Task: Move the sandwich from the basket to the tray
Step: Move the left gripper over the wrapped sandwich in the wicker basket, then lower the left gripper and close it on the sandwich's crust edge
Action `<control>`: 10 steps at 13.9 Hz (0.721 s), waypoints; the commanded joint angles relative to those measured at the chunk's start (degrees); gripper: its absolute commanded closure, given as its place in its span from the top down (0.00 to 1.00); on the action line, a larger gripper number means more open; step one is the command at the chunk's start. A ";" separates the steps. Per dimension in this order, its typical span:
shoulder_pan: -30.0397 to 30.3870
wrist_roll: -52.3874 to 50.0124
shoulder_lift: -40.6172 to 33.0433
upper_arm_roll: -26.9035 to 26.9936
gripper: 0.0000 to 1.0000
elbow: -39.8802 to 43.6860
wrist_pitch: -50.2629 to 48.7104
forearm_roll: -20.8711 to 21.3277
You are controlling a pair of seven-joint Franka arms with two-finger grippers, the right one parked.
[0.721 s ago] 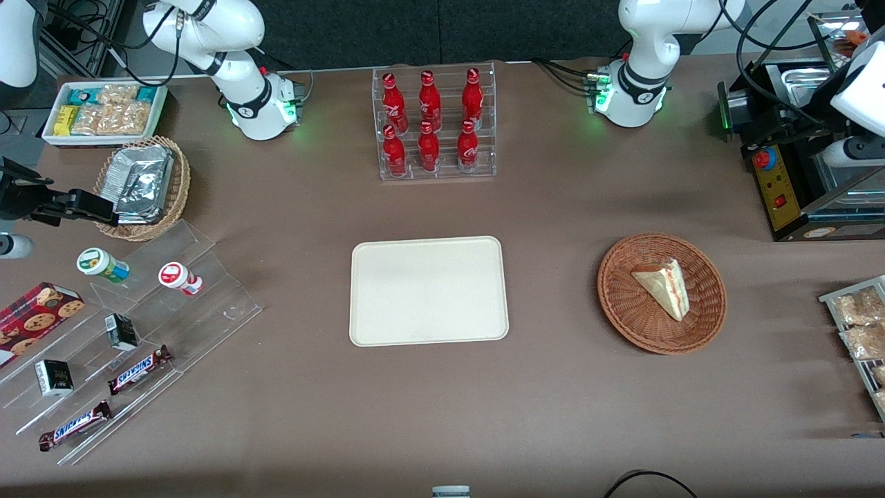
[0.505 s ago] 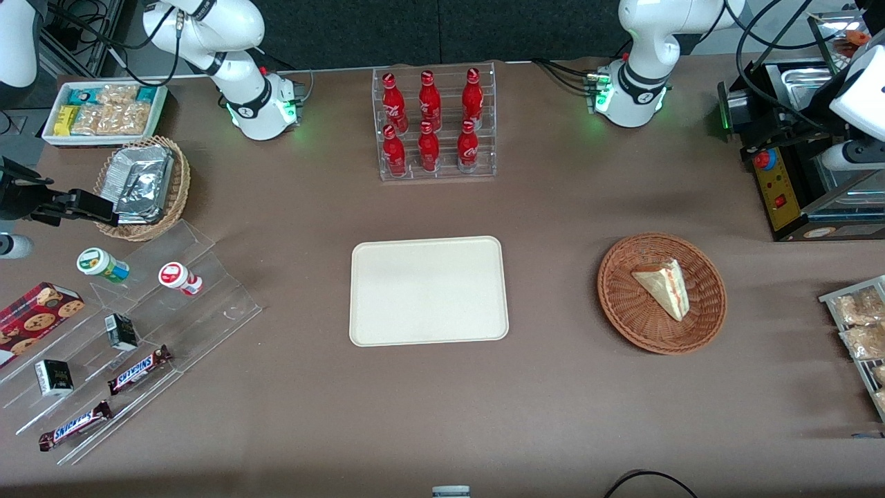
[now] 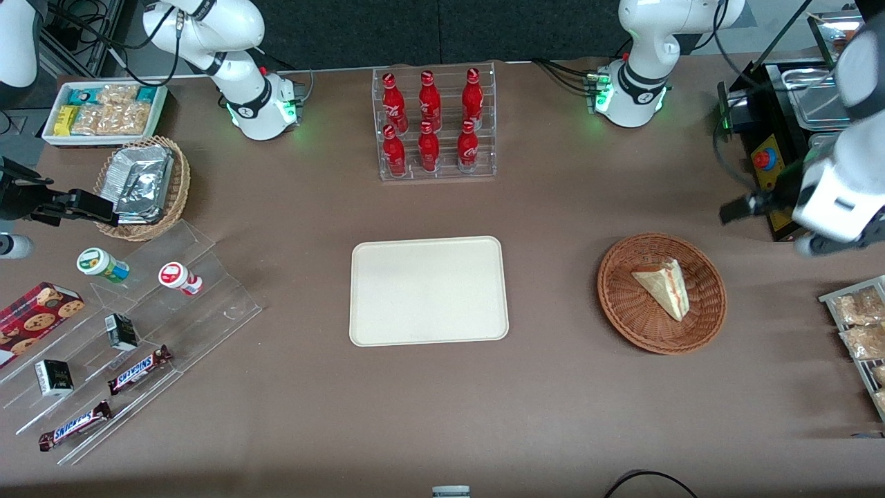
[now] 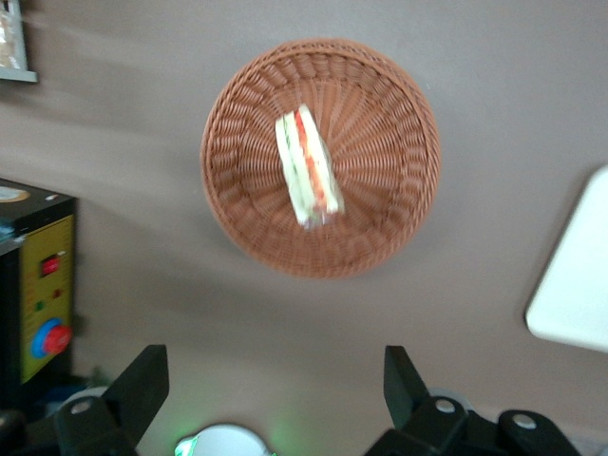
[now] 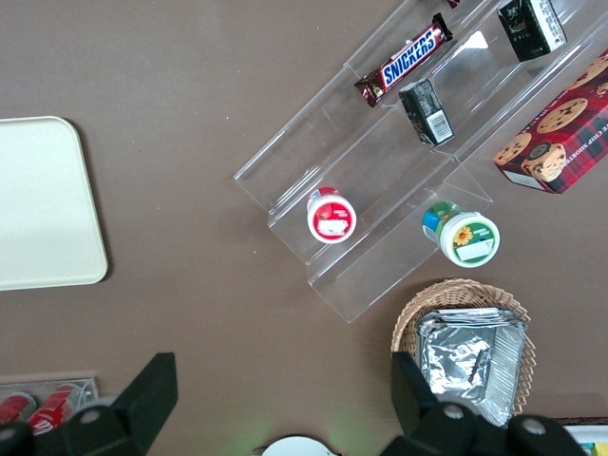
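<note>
Black fingers spread wide, nothing between them, over bare table short of the basket.

Open and empty, the gripper [image 4: 268, 385] hangs high, near the working arm's end of the table, with the reddish-brown wicker basket [image 4: 380, 95] in its wrist camera and the sandwich [image 4: 307, 169] lying in the middle of the weave, its red and green filling showing along one edge. To do this step well, I judge the arm should centre over the wedge, turn so the fingers [image 4: 142, 380] close across the two bread faces rather than along its length, and come down inside the rim without catching the wicker. The cream tray [image 3: 429, 290] waits bare at mid-table, well apart from the basket. In the front view the gripper itself is blurred and partly cut off at the frame edge; only a corner of the tray enters the wrist view.
</note>
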 commanded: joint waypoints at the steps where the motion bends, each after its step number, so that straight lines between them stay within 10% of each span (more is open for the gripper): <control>1: 0.90 -8.47 -0.86 -0.53 1.00 -8.40 10.02 0.72; 10: 0.02 -26.34 2.47 -0.88 1.00 -30.31 45.03 0.46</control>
